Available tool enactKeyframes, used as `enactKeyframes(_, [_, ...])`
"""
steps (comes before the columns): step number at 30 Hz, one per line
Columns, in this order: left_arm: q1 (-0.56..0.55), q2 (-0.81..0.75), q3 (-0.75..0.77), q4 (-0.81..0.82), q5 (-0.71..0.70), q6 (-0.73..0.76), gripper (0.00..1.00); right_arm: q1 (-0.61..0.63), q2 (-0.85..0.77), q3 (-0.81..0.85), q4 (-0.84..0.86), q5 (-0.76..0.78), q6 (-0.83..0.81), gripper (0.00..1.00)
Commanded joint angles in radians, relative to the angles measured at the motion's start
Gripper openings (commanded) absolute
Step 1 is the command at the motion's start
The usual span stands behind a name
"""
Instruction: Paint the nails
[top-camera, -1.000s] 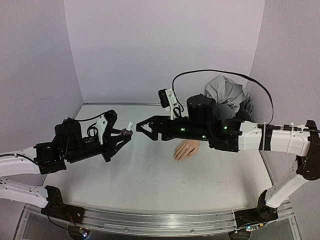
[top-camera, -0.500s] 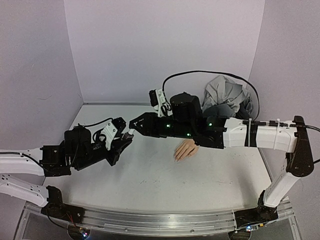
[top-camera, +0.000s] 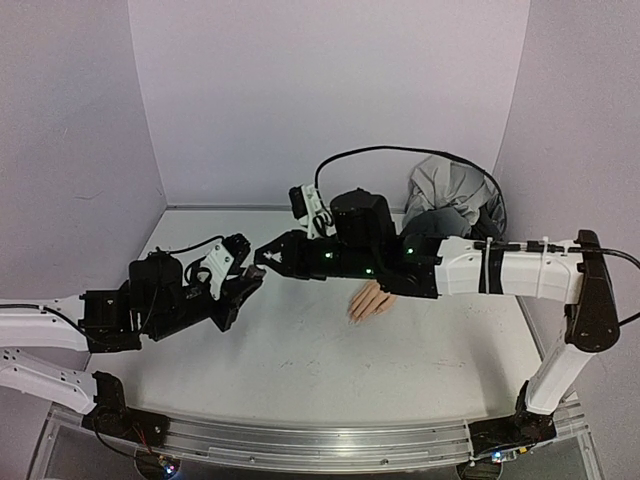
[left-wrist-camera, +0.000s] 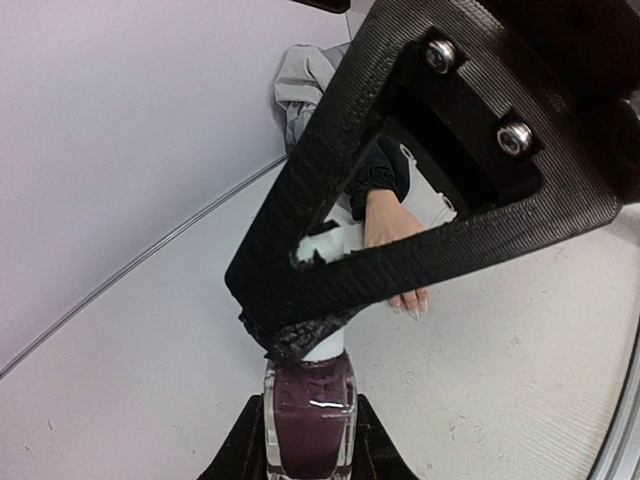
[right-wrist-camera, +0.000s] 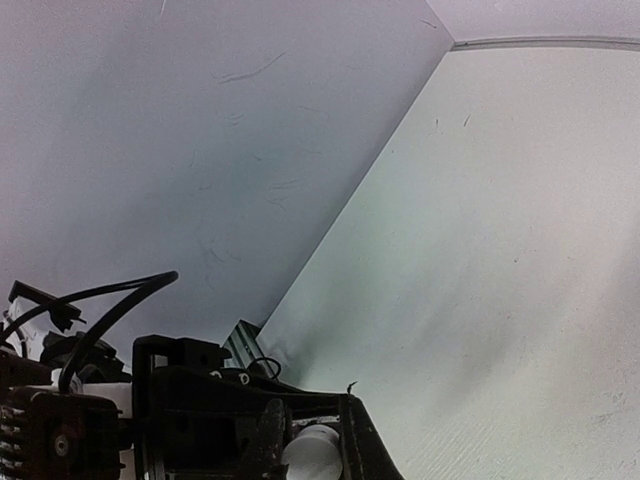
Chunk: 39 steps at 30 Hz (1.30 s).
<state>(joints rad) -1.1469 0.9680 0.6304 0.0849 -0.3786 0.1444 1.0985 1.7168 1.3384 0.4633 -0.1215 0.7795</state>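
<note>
Nails (left-wrist-camera: 412, 306) pale on peach model fingers (top-camera: 368, 302) lying on the tabletop (left-wrist-camera: 150, 340), well past both hands, left hand (top-camera: 247, 279) squeezing a purple bottle (left-wrist-camera: 308, 405), right hand (top-camera: 262, 268) pinching its white cap (left-wrist-camera: 325, 348)

- The mannequin hand (top-camera: 372, 300) lies on the counter (top-camera: 300, 360), right of centre, with its nails (left-wrist-camera: 413, 306) toward the near edge.
- A cloth heap (top-camera: 450, 185) sits behind it in the far right corner.
- Left of the hand, above the counter, the left gripper (top-camera: 248, 280) has its jaws clamped on the bottle (left-wrist-camera: 308, 415).
- The right gripper (top-camera: 262, 266) reaches in from the right and pinches the bottle's cap (right-wrist-camera: 312, 452) between its jaws.
</note>
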Motion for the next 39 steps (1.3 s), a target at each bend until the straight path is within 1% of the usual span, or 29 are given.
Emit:
enactKeyframes(1, [-0.005, -0.023, 0.097, -0.021, 0.139, -0.079, 0.0, -0.002, -0.036, -0.007, 0.041, -0.064, -0.062, 0.0])
enactKeyframes(2, [-0.004, -0.019, 0.13, -0.064, 0.277, -0.083, 0.0, -0.012, -0.038, -0.006, 0.042, -0.152, -0.113, 0.0])
enactKeyframes(4, [0.008, -0.021, 0.193, -0.141, 0.585, -0.097, 0.0, -0.038, -0.039, -0.005, 0.057, -0.473, -0.262, 0.0])
enactKeyframes(6, [0.042, -0.029, 0.217, -0.147, 0.977, -0.126, 0.0, -0.02, -0.087, -0.084, 0.177, -0.794, -0.407, 0.0])
enactKeyframes(7, [0.056, -0.025, 0.229, -0.145, 1.097, -0.148, 0.0, -0.008, -0.135, -0.142, 0.223, -0.872, -0.465, 0.0])
enactKeyframes(8, [0.069, -0.018, 0.24, -0.146, 1.177, -0.175, 0.0, -0.005, -0.182, -0.189, 0.239, -0.88, -0.513, 0.0])
enactKeyframes(9, [0.084, -0.013, 0.241, -0.144, 1.222, -0.183, 0.0, -0.006, -0.224, -0.221, 0.245, -0.855, -0.53, 0.0])
enactKeyframes(10, [0.092, -0.015, 0.235, -0.145, 1.213, -0.184, 0.0, -0.007, -0.249, -0.235, 0.245, -0.832, -0.535, 0.0])
enactKeyframes(11, [0.093, -0.021, 0.223, -0.145, 1.173, -0.172, 0.0, -0.008, -0.26, -0.236, 0.243, -0.813, -0.53, 0.0])
enactKeyframes(14, [0.093, -0.036, 0.196, -0.14, 0.992, -0.147, 0.0, -0.007, -0.244, -0.214, 0.233, -0.745, -0.479, 0.0])
enactKeyframes(15, [0.093, -0.037, 0.194, -0.14, 0.924, -0.146, 0.0, -0.007, -0.239, -0.201, 0.216, -0.692, -0.459, 0.06])
enactKeyframes(16, [0.093, -0.037, 0.191, -0.139, 0.838, -0.146, 0.0, -0.007, -0.239, -0.181, 0.181, -0.558, -0.441, 0.28])
enactKeyframes(17, [0.093, -0.038, 0.189, -0.139, 0.8, -0.132, 0.0, -0.008, -0.245, -0.171, 0.143, -0.454, -0.419, 0.43])
enactKeyframes(19, [0.094, -0.042, 0.181, -0.139, 0.657, -0.11, 0.0, -0.008, -0.265, -0.155, 0.079, -0.249, -0.366, 0.68])
enactKeyframes(20, [0.093, -0.047, 0.171, -0.137, 0.59, -0.106, 0.0, -0.008, -0.279, -0.16, 0.061, -0.181, -0.333, 0.79])
enactKeyframes(22, [0.093, -0.056, 0.154, -0.136, 0.444, -0.103, 0.0, -0.008, -0.307, -0.17, 0.044, -0.073, -0.264, 0.94])
enactKeyframes(23, [0.092, -0.06, 0.145, -0.136, 0.363, -0.099, 0.0, -0.009, -0.316, -0.18, 0.043, -0.037, -0.224, 0.97])
enactKeyframes(24, [0.093, -0.065, 0.136, -0.135, 0.309, -0.098, 0.0, -0.009, -0.32, -0.187, 0.046, -0.014, -0.183, 0.98])
enactKeyframes(26, [0.092, -0.072, 0.121, -0.128, 0.244, -0.091, 0.0, -0.008, -0.307, -0.187, 0.045, 0.01, -0.114, 0.98])
enactKeyframes(30, [0.091, -0.071, 0.092, -0.101, 0.212, -0.089, 0.0, -0.008, -0.251, -0.151, 0.03, 0.009, -0.044, 0.98])
enactKeyframes(35, [0.092, -0.064, 0.074, -0.089, 0.154, -0.124, 0.0, -0.008, -0.279, -0.115, -0.075, 0.107, -0.032, 0.98])
enactKeyframes(37, [0.093, -0.063, 0.06, -0.075, 0.165, -0.134, 0.0, -0.009, -0.284, -0.129, -0.079, 0.105, -0.013, 0.98])
enactKeyframes(39, [0.092, -0.068, 0.032, -0.035, 0.16, -0.136, 0.0, -0.008, -0.254, -0.118, -0.08, 0.084, 0.001, 0.98])
